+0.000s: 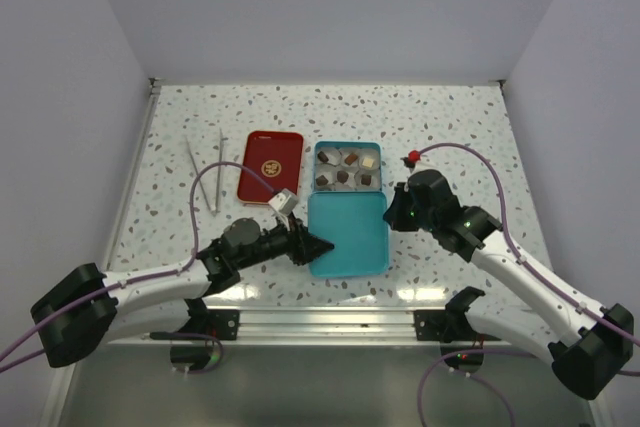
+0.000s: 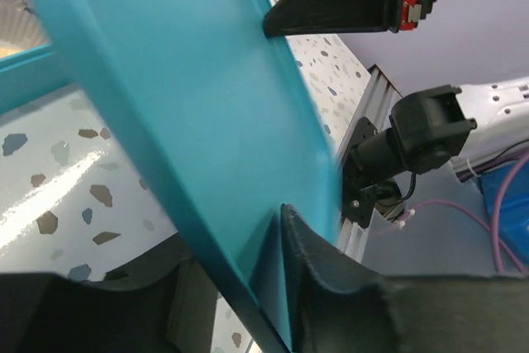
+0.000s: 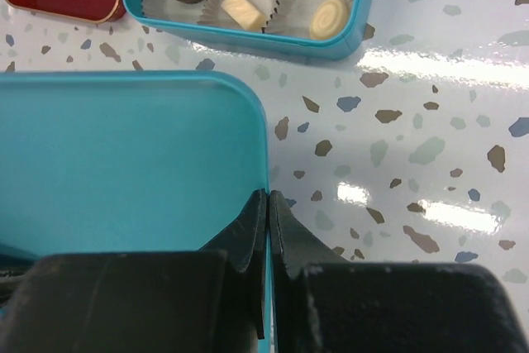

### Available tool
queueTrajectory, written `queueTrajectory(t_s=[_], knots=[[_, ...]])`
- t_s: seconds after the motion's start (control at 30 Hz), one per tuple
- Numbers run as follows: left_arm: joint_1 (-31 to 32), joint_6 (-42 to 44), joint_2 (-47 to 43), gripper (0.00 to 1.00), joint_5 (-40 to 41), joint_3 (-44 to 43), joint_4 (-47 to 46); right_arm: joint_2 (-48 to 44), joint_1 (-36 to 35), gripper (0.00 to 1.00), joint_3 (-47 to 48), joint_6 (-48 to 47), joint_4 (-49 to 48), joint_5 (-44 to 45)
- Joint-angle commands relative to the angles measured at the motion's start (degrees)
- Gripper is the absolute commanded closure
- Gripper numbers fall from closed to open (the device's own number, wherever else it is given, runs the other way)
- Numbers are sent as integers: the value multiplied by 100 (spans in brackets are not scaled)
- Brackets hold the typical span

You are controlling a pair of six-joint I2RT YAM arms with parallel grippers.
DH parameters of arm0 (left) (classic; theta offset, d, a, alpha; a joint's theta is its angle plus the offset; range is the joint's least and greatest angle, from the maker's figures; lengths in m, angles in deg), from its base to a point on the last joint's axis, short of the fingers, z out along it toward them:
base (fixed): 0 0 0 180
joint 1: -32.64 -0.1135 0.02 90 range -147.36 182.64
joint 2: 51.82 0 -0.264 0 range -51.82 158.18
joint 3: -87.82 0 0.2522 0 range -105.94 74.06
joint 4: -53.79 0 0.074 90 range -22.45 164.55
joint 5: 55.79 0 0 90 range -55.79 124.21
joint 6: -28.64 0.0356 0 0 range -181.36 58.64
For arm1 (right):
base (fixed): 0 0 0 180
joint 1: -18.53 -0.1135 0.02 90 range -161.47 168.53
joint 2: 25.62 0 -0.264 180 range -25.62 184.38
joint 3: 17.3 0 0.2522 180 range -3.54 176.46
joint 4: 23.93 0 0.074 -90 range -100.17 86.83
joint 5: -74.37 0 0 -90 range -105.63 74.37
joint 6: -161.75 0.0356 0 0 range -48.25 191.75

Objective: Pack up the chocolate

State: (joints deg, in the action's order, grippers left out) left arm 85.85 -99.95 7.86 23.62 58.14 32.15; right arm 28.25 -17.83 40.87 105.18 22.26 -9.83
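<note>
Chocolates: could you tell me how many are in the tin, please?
6 chocolates in the teal tin: three in the far row, three in the near row. None visible elsewhere.

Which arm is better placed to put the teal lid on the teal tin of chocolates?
Right. The left pincer has the flat teal metal lid between its fingers at the edge and is still closing on it. The right pincer is shut on the lid's right edge, holding it.

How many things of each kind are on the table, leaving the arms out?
Chocolates: 6
Teal tin: 1
Teal lid: 1
Red tray: 1
Thin metal tools: 2
Total: 11
</note>
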Motion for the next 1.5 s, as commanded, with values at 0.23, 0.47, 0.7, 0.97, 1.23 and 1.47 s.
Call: queueTrajectory(t_s=[0.23,0.47,0.7,0.97,1.23,1.47], knots=[[-179,299,-36,81,-453,-77,-213,80,-12,89,411,-135,-237,-53],[-575,1088,123,86,-128,-455,182,-25,-12,21,1043,-565,483,316],[-637,2381,176,94,556,-1220,938,-315,-3,4,1939,-741,1230,492],[-628,4525,-650,96,1041,-1176,833,562,93,1,3793,-627,2020,167],[-207,6201,-1011,96,1620,-1622,839,1591,1833,1,4990,-267,2181,-3010],[304,7488,-967,96,1763,-2317,1411,2057,2590,1,4929,278,1943,-4964]])
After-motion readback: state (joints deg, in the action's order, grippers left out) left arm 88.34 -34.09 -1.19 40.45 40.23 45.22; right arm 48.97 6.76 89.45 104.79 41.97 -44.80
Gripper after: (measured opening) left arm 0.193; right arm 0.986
